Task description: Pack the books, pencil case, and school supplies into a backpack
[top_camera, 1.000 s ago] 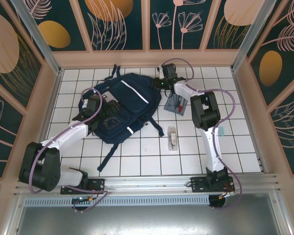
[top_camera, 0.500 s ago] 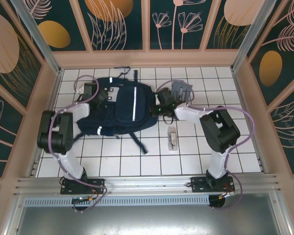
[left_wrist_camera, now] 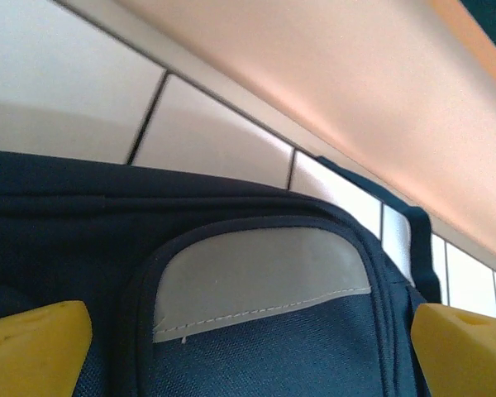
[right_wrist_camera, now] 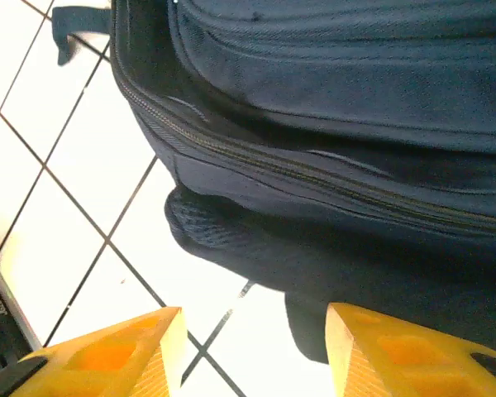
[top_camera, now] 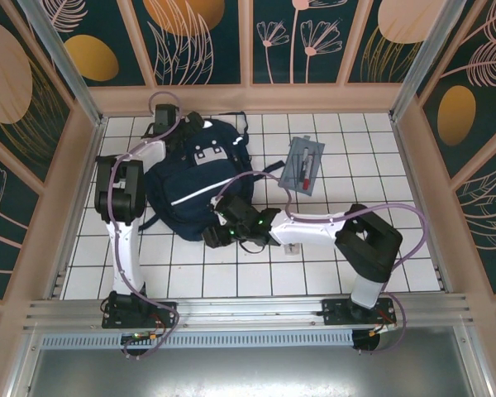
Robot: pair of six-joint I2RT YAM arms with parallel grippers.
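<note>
Backpack (top_camera: 190,178), big and dark blue, lies flat on the white tiled worktop (top_camera: 397,248). It is on the left side, toward the back wall. A white stripe (top_camera: 194,192) runs across it. A grey patch (top_camera: 205,155) sits on its front near the far end.

The left gripper (top_camera: 175,128) is at the far end of the backpack, close to the back wall. In the left wrist view its two yellow fingers (left_wrist_camera: 33,351) stand wide apart, one in each bottom corner. The top of the backpack, with the grey patch, lies between and past them. The fingers hold nothing.

The right gripper (top_camera: 217,235) is at the near edge of the backpack, low over the tiles. In the right wrist view its yellow fingers (right_wrist_camera: 107,356) are partly apart. White tile and shadow show in the gap between them, and they hold nothing. Just past them is the side of the backpack with a long zipper (right_wrist_camera: 314,178). I cannot tell if the zipper is open. A dark strap (right_wrist_camera: 215,231) lies on the tiles under it.

The pencil case (top_camera: 296,157) lies on the worktop to the right of the backpack, apart from it. It is grey, flat and a bit tilted, with a red pen (top_camera: 306,174) on it.
</note>
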